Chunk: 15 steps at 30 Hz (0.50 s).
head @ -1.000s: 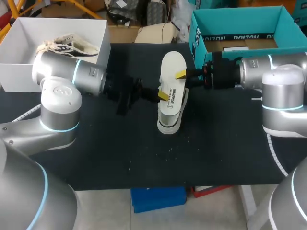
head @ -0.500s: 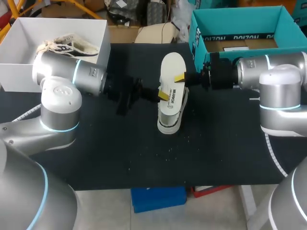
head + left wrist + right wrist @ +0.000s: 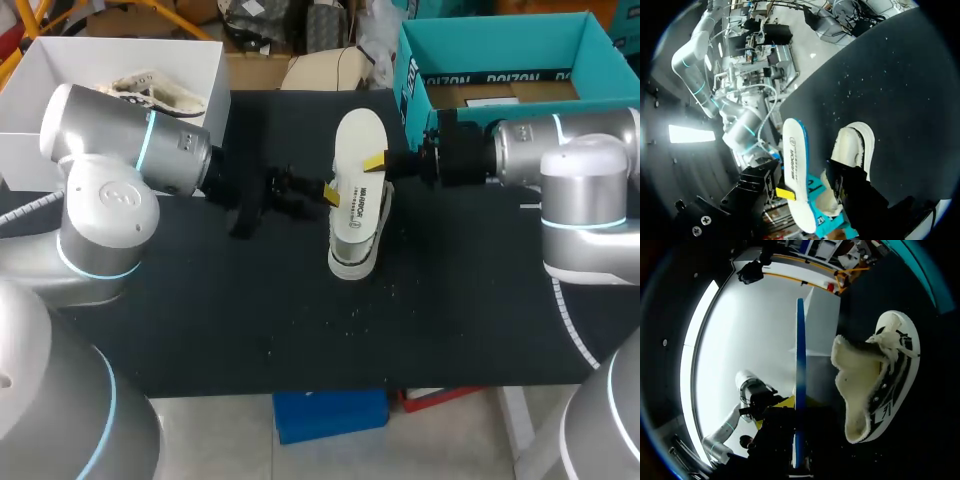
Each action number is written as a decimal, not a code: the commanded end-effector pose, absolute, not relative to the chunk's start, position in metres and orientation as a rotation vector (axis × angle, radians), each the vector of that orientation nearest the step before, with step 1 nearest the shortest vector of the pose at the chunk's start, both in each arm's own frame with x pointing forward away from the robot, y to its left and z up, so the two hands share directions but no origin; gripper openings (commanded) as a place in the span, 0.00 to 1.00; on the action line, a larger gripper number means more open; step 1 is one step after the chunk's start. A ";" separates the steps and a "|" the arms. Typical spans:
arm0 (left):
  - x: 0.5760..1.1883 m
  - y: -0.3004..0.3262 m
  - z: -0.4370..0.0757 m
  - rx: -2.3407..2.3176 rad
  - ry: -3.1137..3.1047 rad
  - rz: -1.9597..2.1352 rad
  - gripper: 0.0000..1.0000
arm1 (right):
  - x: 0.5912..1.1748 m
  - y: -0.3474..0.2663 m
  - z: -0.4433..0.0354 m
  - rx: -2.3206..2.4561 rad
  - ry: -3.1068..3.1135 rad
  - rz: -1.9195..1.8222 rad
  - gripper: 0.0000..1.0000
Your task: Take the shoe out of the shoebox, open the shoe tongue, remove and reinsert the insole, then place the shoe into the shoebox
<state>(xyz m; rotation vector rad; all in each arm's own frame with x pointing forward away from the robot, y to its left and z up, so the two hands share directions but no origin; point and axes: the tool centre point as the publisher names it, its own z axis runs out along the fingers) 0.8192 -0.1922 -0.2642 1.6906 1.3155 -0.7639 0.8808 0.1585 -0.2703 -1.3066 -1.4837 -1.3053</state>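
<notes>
Head view: the white insole (image 3: 358, 150) sits at centre frame with its broad printed face toward the camera. It overlaps the white shoe (image 3: 350, 262), which rests on the black table (image 3: 250, 320) just below it. The right gripper (image 3: 376, 162) enters from the right of the frame. Its 2 fingers pinch the insole's edge, with 1 yellow tip lying on the white face. The left gripper (image 3: 328, 194) enters from the left and meets the insole's left edge; it is opening to let go of the insole.

A white shoebox (image 3: 40, 140) at upper left holds a second shoe (image 3: 150, 88). A teal shoebox (image 3: 410, 70) stands at upper right.

Right wrist view: the insole (image 3: 800, 365) appears edge-on as a blue line rising from between the gripper's fingers. The shoe (image 3: 885, 385) lies beside it on its side, fleecy lining exposed.

Left wrist view: the insole (image 3: 795, 170) stands beside the shoe (image 3: 860, 142).
</notes>
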 end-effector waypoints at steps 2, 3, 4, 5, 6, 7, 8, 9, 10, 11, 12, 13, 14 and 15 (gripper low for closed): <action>0.805 -0.178 -0.237 1.974 1.783 -0.357 1.00 | 0.881 0.160 -0.270 -1.310 -1.485 -1.304 0.00; 0.805 -0.180 -0.236 1.994 1.805 -0.329 1.00 | 0.881 0.160 -0.270 -1.310 -1.485 -1.304 0.00; 0.804 -0.185 -0.235 2.031 1.864 -0.284 1.00 | 0.881 0.160 -0.270 -1.310 -1.485 -1.304 0.00; 0.804 -0.188 -0.234 2.041 1.885 -0.258 1.00 | 0.881 0.160 -0.270 -1.310 -1.485 -1.304 0.00; 0.804 -0.191 -0.232 2.056 1.895 -0.230 1.00 | 0.881 0.160 -0.270 -1.310 -1.485 -1.304 0.00; 0.803 -0.195 -0.231 2.062 1.924 -0.205 1.00 | 0.881 0.160 -0.270 -1.310 -1.485 -1.304 0.00; 0.804 -0.197 -0.230 2.060 1.942 -0.191 1.00 | 0.881 0.160 -0.270 -1.310 -1.485 -1.304 0.00; 0.804 -0.199 -0.229 2.062 1.954 -0.183 1.00 | 0.881 0.160 -0.270 -1.310 -1.485 -1.304 0.00; 0.803 -0.201 -0.228 2.059 1.962 -0.180 1.00 | 0.881 0.160 -0.270 -1.310 -1.485 -1.304 0.00; 0.803 -0.203 -0.226 2.059 1.965 -0.175 1.00 | 0.881 0.160 -0.270 -1.310 -1.485 -1.304 0.00; 0.802 -0.204 -0.224 2.067 1.968 -0.161 1.00 | 0.881 0.160 -0.270 -1.310 -1.485 -1.304 0.00; 0.802 -0.205 -0.221 2.070 1.972 -0.154 1.00 | 0.881 0.160 -0.270 -1.310 -1.485 -1.304 0.00; 0.801 -0.206 -0.219 2.071 1.985 -0.140 1.00 | 0.881 0.160 -0.270 -1.310 -1.485 -1.304 0.00; 0.800 -0.207 -0.216 2.078 1.990 -0.120 1.00 | 0.881 0.160 -0.270 -1.310 -1.485 -1.304 0.00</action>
